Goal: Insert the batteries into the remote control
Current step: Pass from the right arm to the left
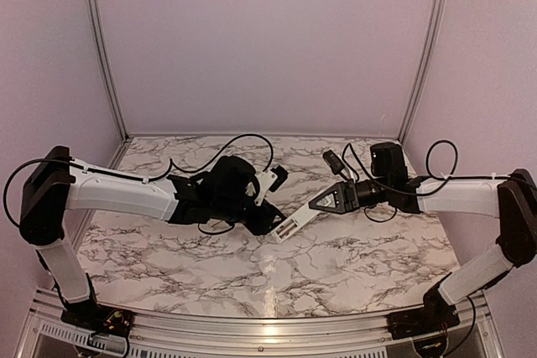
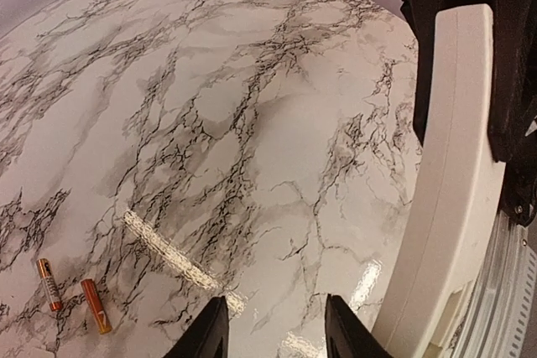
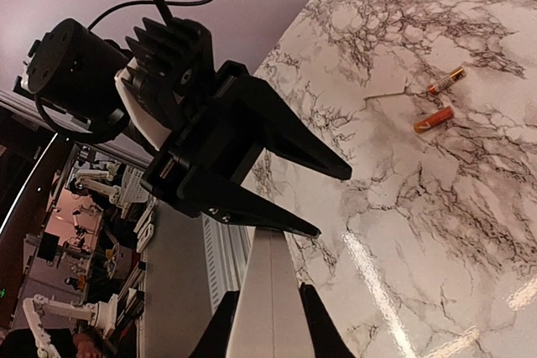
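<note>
Glossy marble-patterned tabletop (image 2: 252,123), smooth white plastic remote control (image 3: 264,308), shiny orange-copper batteries (image 2: 96,306), matt black plastic left claw (image 3: 333,203)

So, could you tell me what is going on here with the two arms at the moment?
The right gripper is shut on the remote control, holding it by one end and pointing it out toward the other arm. The left gripper is open and empty. It is close beside the remote's free end but not gripping it. The two batteries lie loose on the marble table, near each other. Neither gripper touches them and neither battery is in the remote yet.
</note>
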You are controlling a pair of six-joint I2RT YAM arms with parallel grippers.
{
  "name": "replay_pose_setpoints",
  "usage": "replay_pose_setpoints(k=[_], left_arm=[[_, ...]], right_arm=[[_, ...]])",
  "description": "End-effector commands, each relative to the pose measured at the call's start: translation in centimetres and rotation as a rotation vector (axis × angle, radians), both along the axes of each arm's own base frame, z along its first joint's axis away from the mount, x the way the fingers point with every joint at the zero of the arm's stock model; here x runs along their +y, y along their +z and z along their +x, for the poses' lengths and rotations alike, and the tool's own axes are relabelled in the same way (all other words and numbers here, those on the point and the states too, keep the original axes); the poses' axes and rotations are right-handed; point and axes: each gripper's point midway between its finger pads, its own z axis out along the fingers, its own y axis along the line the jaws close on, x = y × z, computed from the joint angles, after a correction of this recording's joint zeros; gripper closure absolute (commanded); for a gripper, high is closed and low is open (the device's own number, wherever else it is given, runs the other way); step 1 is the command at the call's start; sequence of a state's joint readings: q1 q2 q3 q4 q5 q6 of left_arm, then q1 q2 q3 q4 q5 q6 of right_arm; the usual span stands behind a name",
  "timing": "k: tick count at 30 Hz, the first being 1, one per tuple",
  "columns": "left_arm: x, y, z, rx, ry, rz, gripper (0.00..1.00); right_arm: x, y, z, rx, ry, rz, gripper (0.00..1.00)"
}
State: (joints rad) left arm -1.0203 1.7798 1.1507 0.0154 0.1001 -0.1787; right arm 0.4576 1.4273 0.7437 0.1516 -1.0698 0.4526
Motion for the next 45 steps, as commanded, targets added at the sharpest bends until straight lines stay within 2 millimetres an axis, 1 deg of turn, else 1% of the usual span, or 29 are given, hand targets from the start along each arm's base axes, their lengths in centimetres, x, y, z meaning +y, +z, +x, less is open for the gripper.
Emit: replay_pose_setpoints(k=[1, 3, 4, 5, 7, 8, 11, 12, 14, 15, 16, 19, 24, 27, 30, 33, 37, 40, 41, 42, 44, 45], left_arm=[[-0.4, -0.1, -2.2, -0.018, -0.067, 0.026, 0.59], [-0.5, 0.4, -2.2, -0.032, -0.067, 0.023, 0.58], [-0.1, 0.4, -1.9, -0.040, -0.047, 0.032, 0.56], [0.5, 0.5, -1.2, -0.053, 0.000, 0.042, 0.54], [2.3, 1.0, 0.4, -0.081, 0.109, 0.048, 0.43], [2.9, 2.3, 1.0, -0.105, 0.146, 0.008, 0.39], [4.1, 4.1, 0.8, -0.161, 0.153, -0.027, 0.32], [4.0, 4.5, 0.2, -0.176, 0.116, -0.029, 0.31], [3.2, 5.3, -1.3, -0.192, 0.028, -0.044, 0.29], [2.8, 5.2, -1.9, -0.198, 0.001, -0.033, 0.27], [2.2, 4.9, -2.5, -0.196, -0.030, -0.015, 0.26], [0.8, 3.4, -3.3, -0.177, -0.076, 0.042, 0.25], [-0.7, 2.1, -2.9, -0.198, -0.054, 0.125, 0.18], [-1.1, 1.4, -2.1, -0.223, -0.019, 0.186, 0.18], [-0.9, 0.9, -1.1, -0.247, 0.026, 0.237, 0.24], [-0.9, 0.6, -0.8, -0.258, 0.035, 0.251, 0.32], [-0.9, 0.5, -0.7, -0.253, 0.051, 0.249, 0.54], [-0.8, 0.8, -0.6, -0.248, 0.074, 0.227, 0.69], [-0.8, 1.0, -0.5, -0.245, 0.084, 0.213, 0.72], [-0.8, 1.2, -0.6, -0.239, 0.092, 0.194, 0.73], [-0.8, 1.7, -0.8, -0.213, 0.113, 0.145, 0.76], [-0.7, 1.9, -0.7, -0.204, 0.133, 0.124, 0.78]], right_arm=[[0.8, 1.5, 1.4, -0.040, -0.010, 0.032, 1.00], [0.9, 1.5, 1.3, -0.034, -0.006, 0.040, 1.00], [0.9, 1.6, 1.4, -0.036, -0.005, 0.044, 1.00], [0.9, 1.7, 1.4, -0.035, -0.005, 0.045, 1.00], [0.8, 1.5, 1.6, -0.028, -0.020, 0.034, 1.00], [0.7, 1.5, 1.8, -0.027, -0.028, 0.030, 1.00], [0.6, 1.0, 2.1, -0.013, -0.048, 0.008, 1.00], [0.5, 0.8, 2.2, -0.007, -0.052, 0.001, 1.00], [0.5, 0.6, 2.3, 0.002, -0.058, -0.005, 1.00], [0.5, 0.6, 2.3, 0.005, -0.060, -0.005, 1.00], [0.5, 0.6, 2.4, 0.007, -0.063, -0.004, 1.00], [0.6, 0.7, 2.5, 0.011, -0.066, -0.004, 1.00], [1.0, 0.7, 2.4, 0.018, -0.060, -0.007, 1.00], [1.2, 0.9, 2.4, 0.016, -0.060, -0.005, 1.00], [1.5, 1.0, 2.2, 0.018, -0.050, -0.003, 1.00], [1.7, 1.0, 2.1, 0.018, -0.045, -0.002, 1.00], [1.8, 1.0, 2.1, 0.019, -0.046, -0.001, 0.99], [1.8, 1.4, 2.2, 0.010, -0.049, 0.006, 0.97], [1.8, 1.6, 2.3, 0.008, -0.049, 0.010, 0.95], [1.8, 1.9, 2.3, 0.003, -0.052, 0.018, 0.89], [1.7, 2.4, 2.6, -0.011, -0.069, 0.029, 0.71], [1.7, 2.7, 2.7, -0.025, -0.077, 0.039, 0.64]])
